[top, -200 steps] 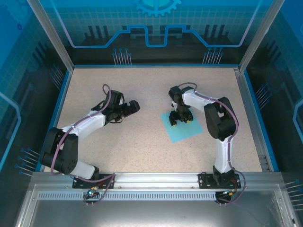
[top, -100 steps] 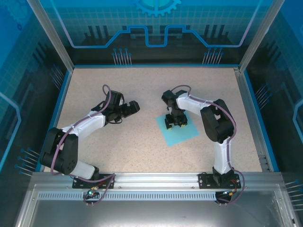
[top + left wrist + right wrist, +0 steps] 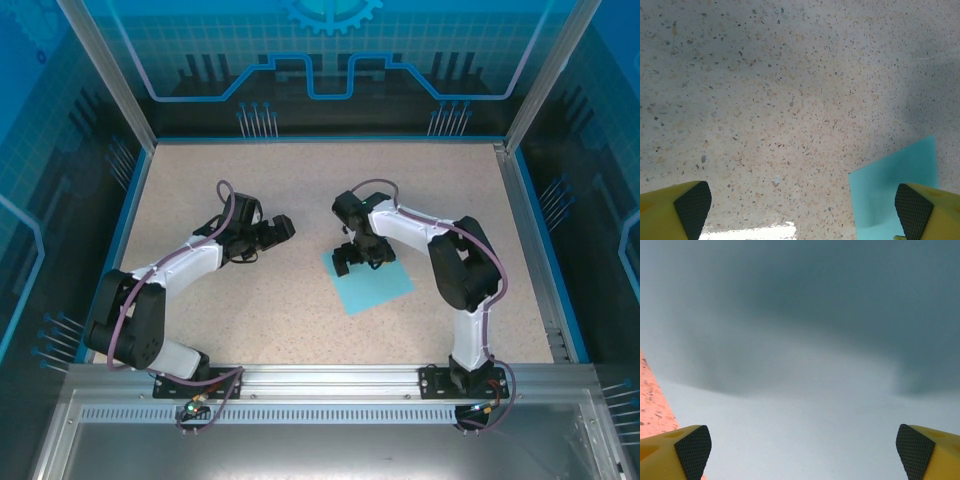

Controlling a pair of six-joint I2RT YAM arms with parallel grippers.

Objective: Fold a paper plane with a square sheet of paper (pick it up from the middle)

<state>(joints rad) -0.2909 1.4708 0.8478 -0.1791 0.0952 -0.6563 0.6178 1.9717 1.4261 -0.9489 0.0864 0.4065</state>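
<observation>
Near edge: both arm bases [image 3: 190,375] are unmoved. Out from them, the thin light-cyan square sheet of paper [image 3: 375,288] lies flat on the speckled beige tabletop [image 3: 250,320], right of centre, with one corner pointing at the near edge. Against the frame of a second ago the sheet sits further left and slightly nearer; it has slid along with the right arm.

The right gripper [image 3: 350,262] has swung left in the same interval. It now stands over the sheet's far half, near its middle. At the right wrist, its black pads [image 3: 692,450] are spread to either edge of the frame with nothing between them. Blurred cyan paper [image 3: 800,415] lies close beneath. Whether the tips touch it cannot be told.

Further left, the left gripper [image 3: 283,228] is unchanged, above bare tabletop and well apart from the sheet. At its wrist, the fingers [image 3: 692,207] are released wide and hold nothing, and a corner of the sheet [image 3: 895,185] shows at lower right.
</observation>
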